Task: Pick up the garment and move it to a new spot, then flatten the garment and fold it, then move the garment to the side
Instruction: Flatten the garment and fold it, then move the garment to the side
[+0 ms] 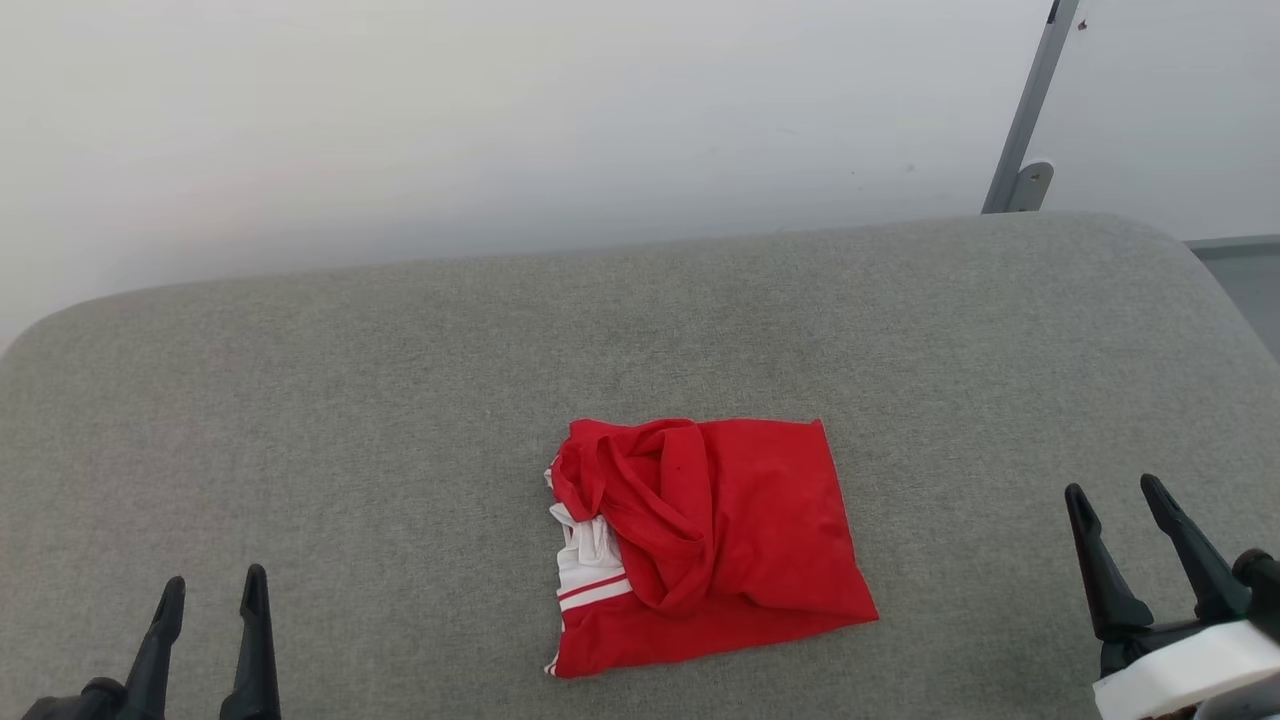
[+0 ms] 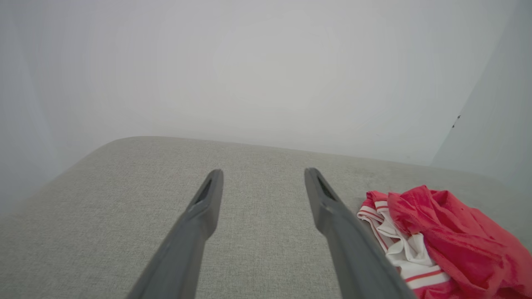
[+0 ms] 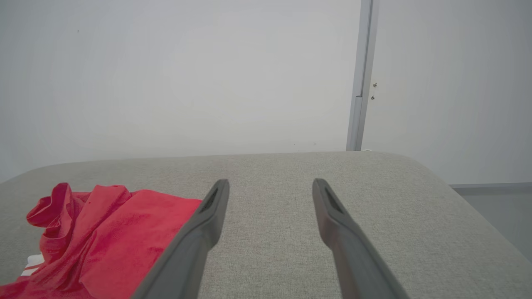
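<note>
The garment [image 1: 720,545], a red T-shirt with a white sleeve and red-and-white stripes, lies bunched and loosely folded near the middle front of a grey upholstered surface [image 1: 350,400]. My left gripper [image 1: 213,592] hovers open at the lower left, well apart from the cloth. At the lower right my right gripper [image 1: 1115,492] also stands open, clear of the shirt. From the left wrist, the garment [image 2: 440,236] sits right of the open gripper [image 2: 263,173]. From the right wrist, the garment [image 3: 108,236] lies left of the open gripper [image 3: 270,183].
The grey surface has rounded far corners and ends at a pale wall [image 1: 500,120]. A grey metal post [image 1: 1030,110] rises behind the far right corner, seen also as the post [image 3: 361,83]. Bare floor [image 1: 1245,275] shows beyond the right edge.
</note>
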### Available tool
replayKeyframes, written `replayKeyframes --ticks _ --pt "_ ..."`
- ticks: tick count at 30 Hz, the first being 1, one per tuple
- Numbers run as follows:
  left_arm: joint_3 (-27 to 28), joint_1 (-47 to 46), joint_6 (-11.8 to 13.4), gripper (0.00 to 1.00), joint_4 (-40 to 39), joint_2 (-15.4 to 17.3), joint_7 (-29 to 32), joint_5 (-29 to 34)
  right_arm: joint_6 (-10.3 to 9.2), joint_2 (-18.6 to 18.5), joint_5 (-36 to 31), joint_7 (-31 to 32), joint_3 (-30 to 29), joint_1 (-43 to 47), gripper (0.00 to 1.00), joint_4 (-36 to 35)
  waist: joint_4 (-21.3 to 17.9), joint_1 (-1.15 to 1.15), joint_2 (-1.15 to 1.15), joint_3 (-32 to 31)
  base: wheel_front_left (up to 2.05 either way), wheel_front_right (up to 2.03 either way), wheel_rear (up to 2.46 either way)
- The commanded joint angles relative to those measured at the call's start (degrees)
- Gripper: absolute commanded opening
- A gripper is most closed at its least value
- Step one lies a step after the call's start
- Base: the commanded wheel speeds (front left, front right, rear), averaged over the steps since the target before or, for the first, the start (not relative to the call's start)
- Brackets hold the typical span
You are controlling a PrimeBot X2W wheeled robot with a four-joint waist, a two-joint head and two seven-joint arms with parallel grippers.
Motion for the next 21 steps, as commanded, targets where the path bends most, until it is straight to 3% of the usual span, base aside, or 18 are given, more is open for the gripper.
replayKeyframes --ticks 1,21 --pt "0.0 0.4 -0.2 1.0 -0.1 -0.1 -0.3 0.3 -0.04 0.8 -0.9 -0.3 -0.8 1.2 1.0 -1.0 0.2 0.0 0.0 -0.1 0.0 0.0 0.0" --pt "-0.1 -0.6 -0.2 1.0 -1.4 -1.8 -0.3 1.1 -0.04 5.1 -3.1 -0.3 -3.0 4.3 1.0 -3.7 2.0 0.0 0.0 -0.1 0.0 0.0 0.0"
